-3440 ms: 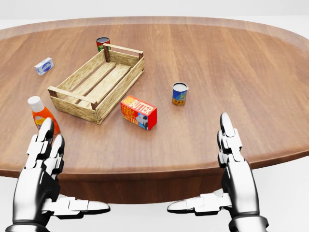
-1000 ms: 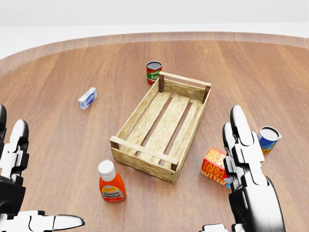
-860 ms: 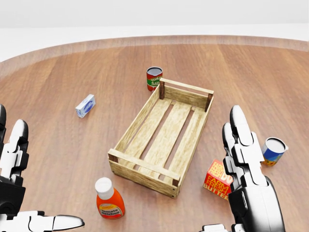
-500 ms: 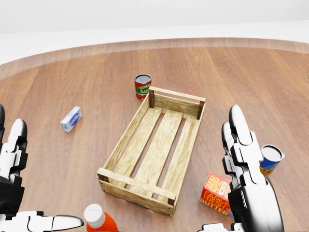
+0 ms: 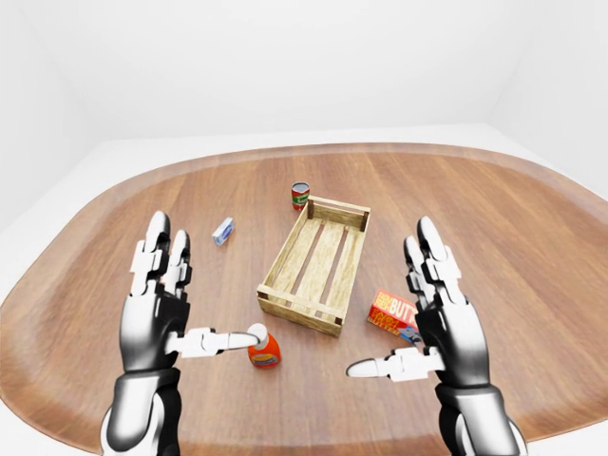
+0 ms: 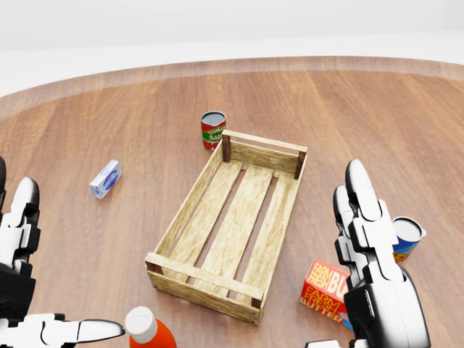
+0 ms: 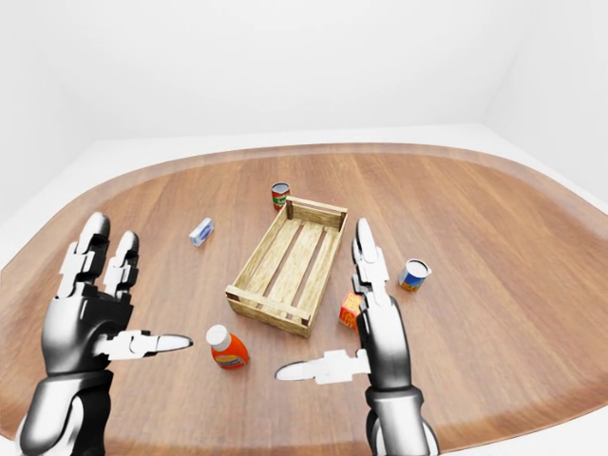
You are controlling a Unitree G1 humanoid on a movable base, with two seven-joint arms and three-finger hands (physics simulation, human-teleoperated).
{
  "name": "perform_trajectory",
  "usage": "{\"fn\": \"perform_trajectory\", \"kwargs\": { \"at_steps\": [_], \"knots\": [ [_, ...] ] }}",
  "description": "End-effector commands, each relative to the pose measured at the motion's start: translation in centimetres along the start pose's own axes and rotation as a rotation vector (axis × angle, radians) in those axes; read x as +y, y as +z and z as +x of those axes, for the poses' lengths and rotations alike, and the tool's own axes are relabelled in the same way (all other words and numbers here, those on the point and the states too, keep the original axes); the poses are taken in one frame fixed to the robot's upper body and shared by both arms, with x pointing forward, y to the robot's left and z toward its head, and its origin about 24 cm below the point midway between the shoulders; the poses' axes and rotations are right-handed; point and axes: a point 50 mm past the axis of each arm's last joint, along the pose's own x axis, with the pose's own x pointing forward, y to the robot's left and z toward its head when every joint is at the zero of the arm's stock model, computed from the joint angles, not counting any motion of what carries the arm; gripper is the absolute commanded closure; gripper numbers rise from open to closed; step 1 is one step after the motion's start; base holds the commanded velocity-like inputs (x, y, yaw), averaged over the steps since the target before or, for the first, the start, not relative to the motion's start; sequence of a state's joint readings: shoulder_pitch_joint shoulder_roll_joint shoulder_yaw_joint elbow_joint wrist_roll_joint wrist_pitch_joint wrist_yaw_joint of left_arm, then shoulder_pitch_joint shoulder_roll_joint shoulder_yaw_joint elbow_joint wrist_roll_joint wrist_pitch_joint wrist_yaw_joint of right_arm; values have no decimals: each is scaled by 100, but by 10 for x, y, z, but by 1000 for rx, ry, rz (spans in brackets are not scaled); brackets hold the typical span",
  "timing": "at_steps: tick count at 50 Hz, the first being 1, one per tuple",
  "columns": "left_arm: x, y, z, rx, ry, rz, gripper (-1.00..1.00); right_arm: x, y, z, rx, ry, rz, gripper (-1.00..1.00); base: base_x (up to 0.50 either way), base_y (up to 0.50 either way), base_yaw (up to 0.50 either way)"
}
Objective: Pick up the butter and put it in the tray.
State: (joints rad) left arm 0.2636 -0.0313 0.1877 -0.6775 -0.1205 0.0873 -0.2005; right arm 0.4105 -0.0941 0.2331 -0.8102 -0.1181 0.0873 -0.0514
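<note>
both silver robot hands spread wide open, holding nothing, right robot hand (image 5: pixel 445 318) hovering by the red butter box (image 5: pixel 390 313), left robot hand (image 5: pixel 155 309) near the orange ketchup bottle (image 7: pixel 227 348), butter just right of the slatted wooden tray (image 6: pixel 232 217) on the brown tabletop (image 5: pixel 494 228)

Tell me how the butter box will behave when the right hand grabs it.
The butter box looks like a flat-sided carton, so it probably stays rigid and won't roll. It stands on a narrow long side, so tipping seems possible. The open right hand may slip on its glossy faces.

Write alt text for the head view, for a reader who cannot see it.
An empty slatted wooden tray sits mid-table, with the red butter box at its lower right, partly behind the open right hand. The open left hand is at lower left; a red can stands above the tray.
</note>
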Motion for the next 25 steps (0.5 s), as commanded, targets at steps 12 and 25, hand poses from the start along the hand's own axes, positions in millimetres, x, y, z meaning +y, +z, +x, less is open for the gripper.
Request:
{"fn": "perform_trajectory", "kwargs": {
  "at_steps": [12, 25],
  "knots": [
    [-1, -2, 0, 8, -2, 2, -100, -49, 58, 14, 14, 84, -974, -100, 0, 0, 0],
    [-1, -1, -1, 7, -2, 2, -100, -55, 63, 20, 30, 26, -1084, -100, 0, 0, 0]
  ]
}}
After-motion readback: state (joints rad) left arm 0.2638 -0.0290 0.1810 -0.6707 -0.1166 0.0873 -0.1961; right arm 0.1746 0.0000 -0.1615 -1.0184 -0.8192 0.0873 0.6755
